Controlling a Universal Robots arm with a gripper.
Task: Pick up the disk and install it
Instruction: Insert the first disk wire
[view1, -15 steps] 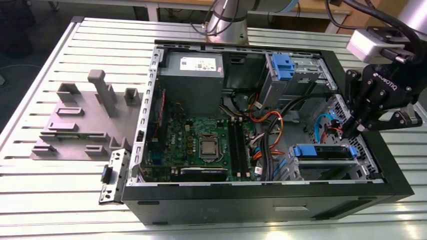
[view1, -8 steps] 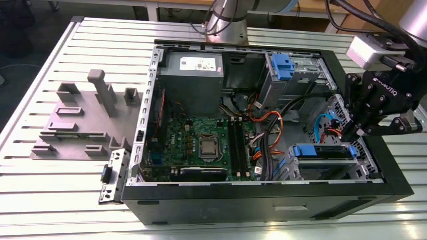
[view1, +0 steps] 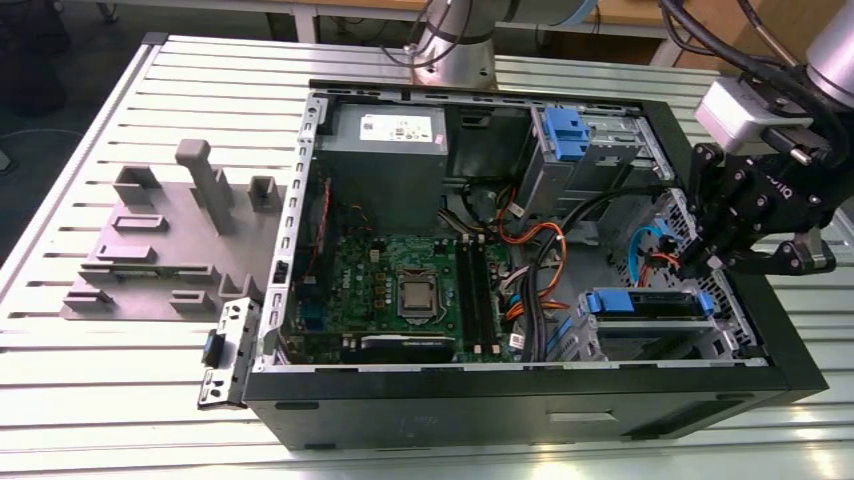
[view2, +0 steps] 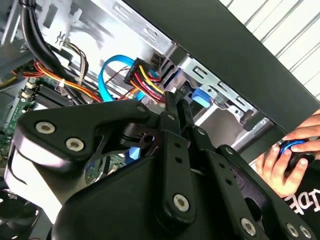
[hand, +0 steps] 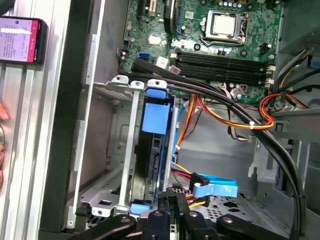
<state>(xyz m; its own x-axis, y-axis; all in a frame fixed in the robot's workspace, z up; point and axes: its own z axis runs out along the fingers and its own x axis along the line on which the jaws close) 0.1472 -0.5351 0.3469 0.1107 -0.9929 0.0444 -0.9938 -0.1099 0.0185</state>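
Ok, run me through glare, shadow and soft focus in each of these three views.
Exterior view: the ribbed table glares white at its edges, while the computer case front reads near-black. Second wrist view: the gripper looms large and soft-edged, with washed-out metal behind it. First wrist view: even light, the motherboard crisp, and shadow inside the drive cage.

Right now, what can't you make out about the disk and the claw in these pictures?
- Disk label: in the first wrist view the disk stands edge-on in the drive cage, so its face is hidden.
- Claw contact: in the second wrist view its own black linkage blocks what the tips touch.
- Hand: cut off by the picture's edge, and it covers most of the object it holds.
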